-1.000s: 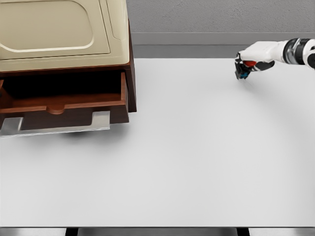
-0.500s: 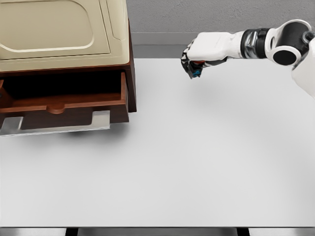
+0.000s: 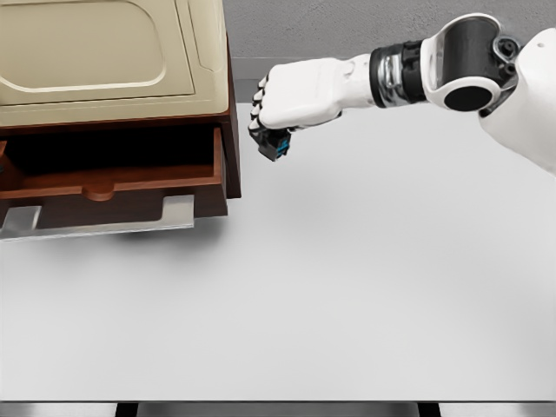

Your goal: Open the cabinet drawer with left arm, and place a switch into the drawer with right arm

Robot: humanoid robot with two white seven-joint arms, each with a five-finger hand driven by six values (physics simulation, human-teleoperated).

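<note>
- White tabletop [image 3: 347, 287] fills most of your head view, with a grey wall behind it and a brown cabinet [image 3: 228, 130] with a cream top at the upper left.
- Your drawer [image 3: 113, 178] already stands pulled out toward you, its dark cavity open at the top and a pale metal handle [image 3: 95, 219] along its front; judge the opening step done.
- Your left arm and hand do not appear in this view, so you cannot say anything about them.
- Your right hand [image 3: 291, 100] reaches in from the upper right, lifted off the table, just beside the cabinet's right edge.
- Its fingers [image 3: 261, 113] are curled tight around the switch [image 3: 276, 146], a small dark block with a blue face poking out below the fist.
- The switch hangs in the air near the drawer's right front corner, apart from the wood and not yet over the cavity.
- What is left, as you can judge it: carry the switch leftward over the open drawer, lower it inside, and release.
- Mind the cabinet's side panel and overhanging top; the fist passes close to both.
</note>
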